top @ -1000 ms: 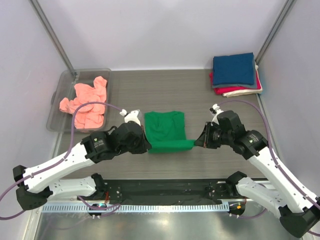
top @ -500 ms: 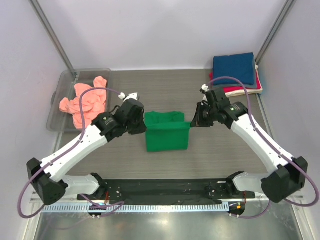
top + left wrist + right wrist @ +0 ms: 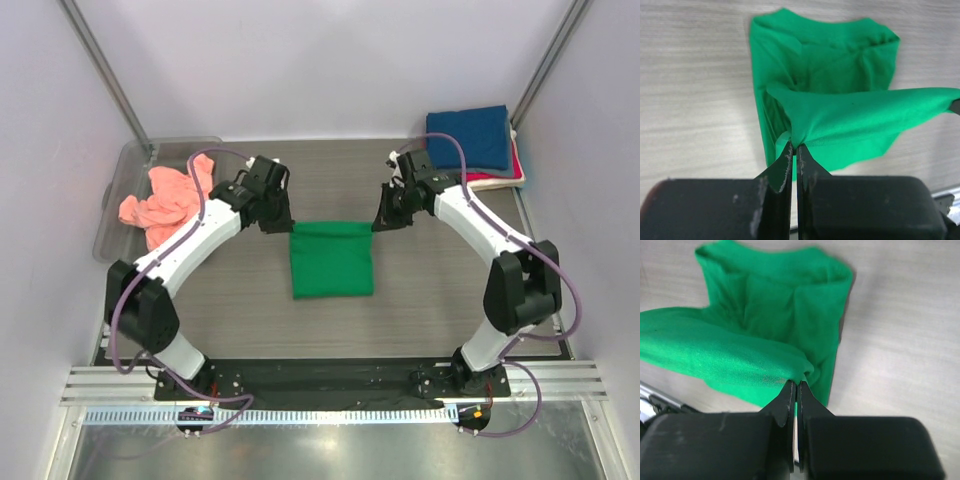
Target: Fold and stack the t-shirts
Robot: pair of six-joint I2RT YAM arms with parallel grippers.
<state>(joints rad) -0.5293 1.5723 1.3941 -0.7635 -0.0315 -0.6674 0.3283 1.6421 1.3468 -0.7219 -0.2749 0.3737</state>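
The green t-shirt [image 3: 333, 260] lies in the middle of the desk [image 3: 430, 290], folded to a rough rectangle, with both arms reaching in over its far edge. The left hand [image 3: 277, 222] is clamped on the fabric at the shirt's far left corner, its two fingers pressed together with a pinch of green cloth between the tips. The right hand [image 3: 381, 221] is clamped the same way on the far right corner. In both wrist views the top layer is drawn taut between the two hands, raised above the rumpled lower layer that rests on the desk. At the far left corner the salmon-pink t-shirt [image 3: 165, 205] sits crumpled in the clear bin [image 3: 180, 142]. At the far right corner the navy t-shirt [image 3: 467, 137] lies folded on top of the red t-shirt [image 3: 495, 178] and the cream t-shirt [image 3: 480, 187].
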